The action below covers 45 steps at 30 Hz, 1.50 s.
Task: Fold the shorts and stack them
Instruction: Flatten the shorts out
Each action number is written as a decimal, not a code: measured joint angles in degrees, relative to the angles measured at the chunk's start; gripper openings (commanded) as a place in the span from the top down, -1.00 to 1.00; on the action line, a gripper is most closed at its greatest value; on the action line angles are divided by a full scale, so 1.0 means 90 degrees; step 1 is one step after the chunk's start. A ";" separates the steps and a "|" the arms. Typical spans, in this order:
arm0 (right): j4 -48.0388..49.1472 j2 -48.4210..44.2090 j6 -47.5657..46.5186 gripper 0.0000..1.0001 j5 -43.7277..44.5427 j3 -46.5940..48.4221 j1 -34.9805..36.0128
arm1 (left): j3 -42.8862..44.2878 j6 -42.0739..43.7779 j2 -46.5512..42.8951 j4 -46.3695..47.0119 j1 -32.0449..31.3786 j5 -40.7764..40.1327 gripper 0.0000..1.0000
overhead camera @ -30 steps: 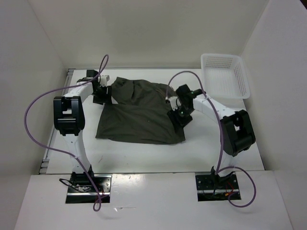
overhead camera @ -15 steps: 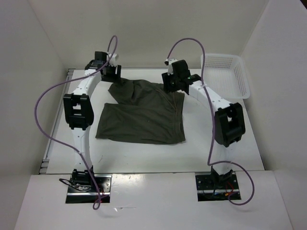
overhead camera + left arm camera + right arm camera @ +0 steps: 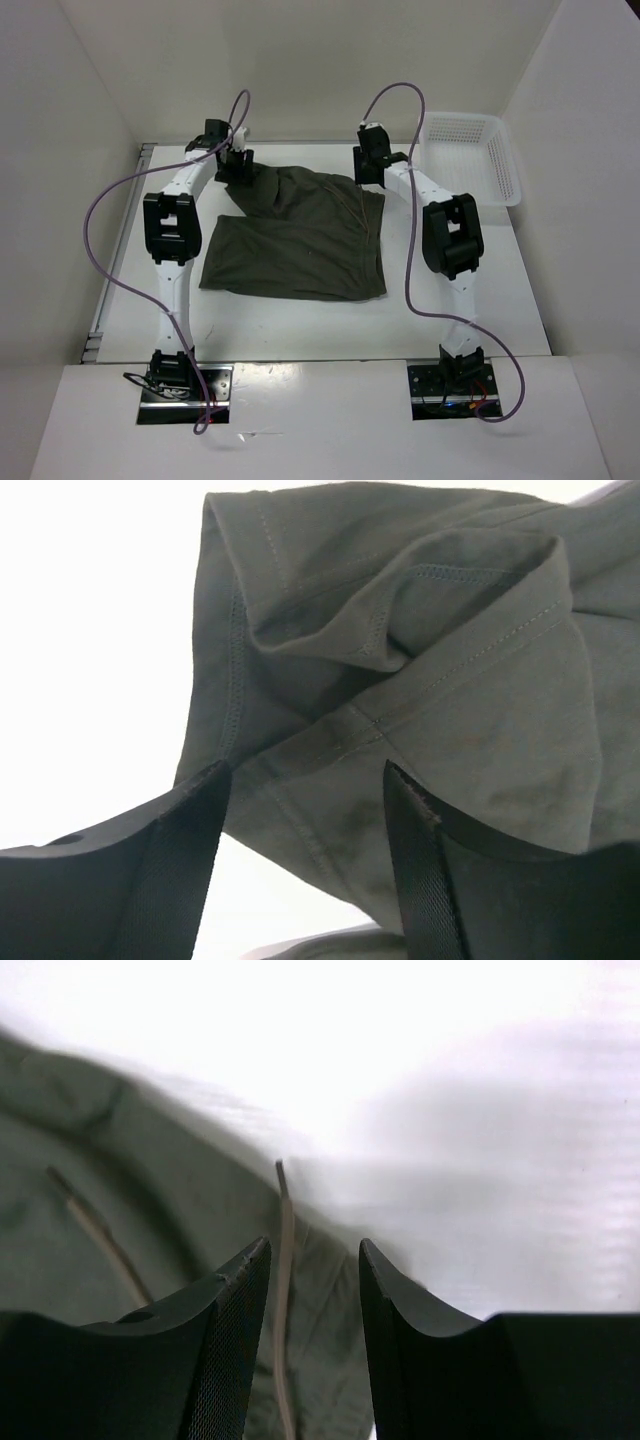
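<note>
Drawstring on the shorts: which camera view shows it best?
The right wrist view: the drawstring lies close up on the shorts, one pale cord running between the open fingers of the right gripper. The top external view gives a faint line by the shorts' right edge; the left wrist view shows only hems.

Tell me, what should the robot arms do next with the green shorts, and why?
Probably lower and shut both grippers on the cloth. The left gripper and right gripper are open over the far corners of the shorts, gripping nothing, and that far edge lies rumpled.
</note>
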 measured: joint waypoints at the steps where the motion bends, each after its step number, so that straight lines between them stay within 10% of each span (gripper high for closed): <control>1: 0.0044 0.0095 0.0032 0.05 0.0044 0.0075 0.0000 | 0.0000 -0.0002 0.0000 -0.0002 0.0007 0.0002 -0.19; 13: 0.0180 0.0869 0.0209 -0.21 0.0563 0.0131 -0.0041 | -0.0537 0.0000 -0.0075 0.0083 -0.0015 -0.0007 1.00; 17: 0.0401 0.0767 0.0185 0.17 0.0600 -0.0177 -0.0056 | -0.0733 -0.0005 -0.0199 0.0158 0.0032 0.0000 1.00; 21: 0.0457 0.0675 0.0138 0.97 0.0661 -0.0369 -0.0063 | -0.1076 -0.0005 -0.0454 0.0015 0.0102 0.0000 1.00; 26: 0.0449 0.0673 0.0085 1.00 0.0780 -0.0381 -0.0068 | -0.2030 -0.0002 -0.1200 -0.0260 0.0289 -0.0117 1.00; 36: 0.0379 0.0568 -0.0372 0.32 0.0279 -0.0374 -0.0102 | -0.1430 0.0012 -0.1421 -0.1290 0.0386 0.0073 -0.32; 43: 0.0355 0.0109 -0.0797 0.16 0.0126 -0.0413 -0.0109 | 0.4974 0.0000 0.1392 -0.1236 0.0289 0.0369 -0.57; 45: 0.0357 -0.0092 -0.0918 0.13 0.0112 -0.0503 -0.0109 | 0.5452 0.0002 0.1710 -0.1071 0.0202 0.0367 -0.59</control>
